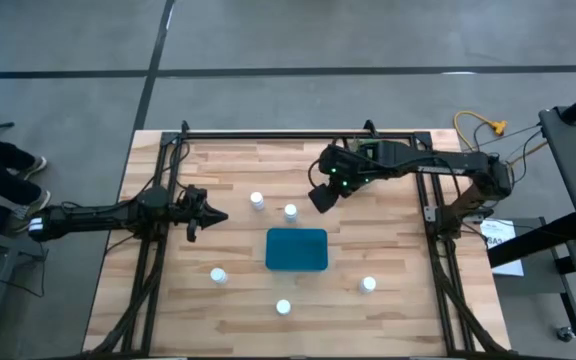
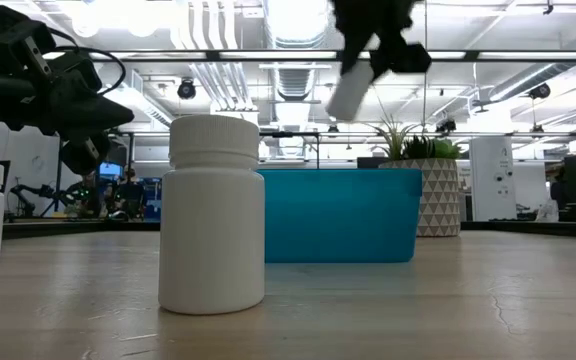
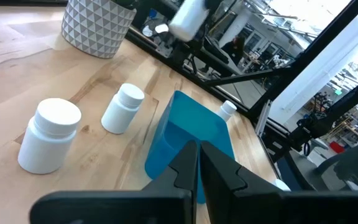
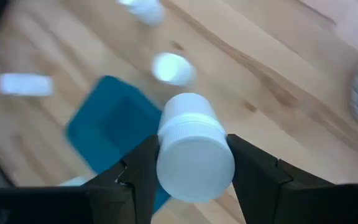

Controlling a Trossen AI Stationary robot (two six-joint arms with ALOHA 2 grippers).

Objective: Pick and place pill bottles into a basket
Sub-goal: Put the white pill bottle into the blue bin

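The table (image 1: 388,320) is pale wood laid in narrow planks, filling the middle of the high view, with a dark metal frame along its edges. The right arm (image 1: 438,165) reaches in from the right of that view toward the centre, and the left arm (image 1: 98,212) lies along the left side at mid-height.

At the centre, slightly below the middle, sits the basket (image 1: 297,249): a smooth teal rectangular tray with rounded corners and low walls. Nothing shows inside it in the high view.

In the low view a white plant pot (image 2: 436,198) with a raised triangle pattern stands behind the basket, to the right of centre, holding thin green leaves.

The right gripper (image 1: 322,193), just above and right of the basket, has its two dark fingers closed on a pill bottle (image 4: 193,147), a smooth white cylinder with a ribbed round cap, held tilted in the air. The left gripper (image 1: 208,214), left of the basket, has its fingers pressed together with nothing between them.

Five more pill bottles stand on the wood around the basket: two just above it (image 1: 257,200) (image 1: 290,211), one lower left (image 1: 218,274), one below (image 1: 283,306) and one lower right (image 1: 368,284).
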